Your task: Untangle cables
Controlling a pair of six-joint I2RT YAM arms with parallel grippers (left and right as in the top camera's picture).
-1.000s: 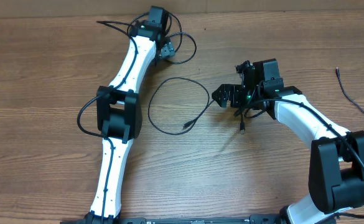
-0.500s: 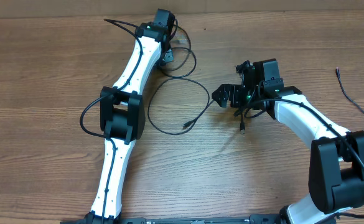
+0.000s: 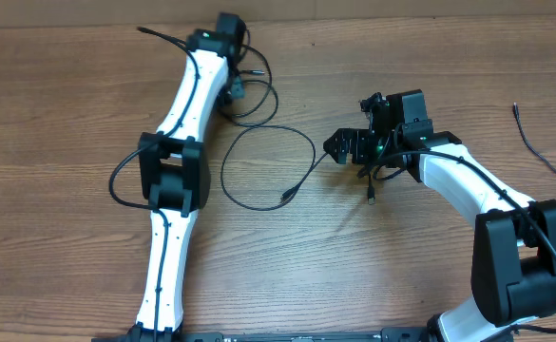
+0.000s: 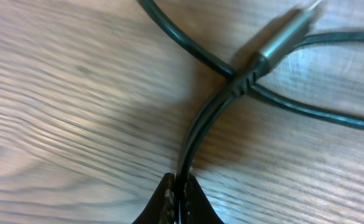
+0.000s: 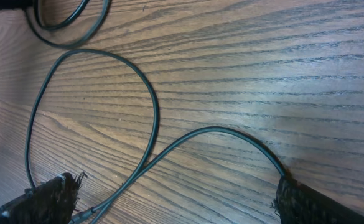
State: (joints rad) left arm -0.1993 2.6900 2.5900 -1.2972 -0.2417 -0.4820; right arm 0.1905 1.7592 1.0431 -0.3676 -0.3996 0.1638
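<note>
worktop (image 3: 59, 104): brown wood grain, carrying both arms and the cords.
left gripper (image 3: 236, 89): at the far end of the worktop, down among small cable coils; fingers mostly hidden under the wrist.
black cable (image 3: 278, 126): coils beside the left gripper, then swings into one wide loop at mid-worktop, with a plug end at the loop's near right side.
right gripper (image 3: 335, 148): fingers spread apart, pointing toward the wide loop, just beside it.
second cable (image 3: 532, 144): lies alone near the right edge, well apart from the loop.

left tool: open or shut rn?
Shut. In the wrist view the left tool has its fingertips pinched together on a black cable.
</note>
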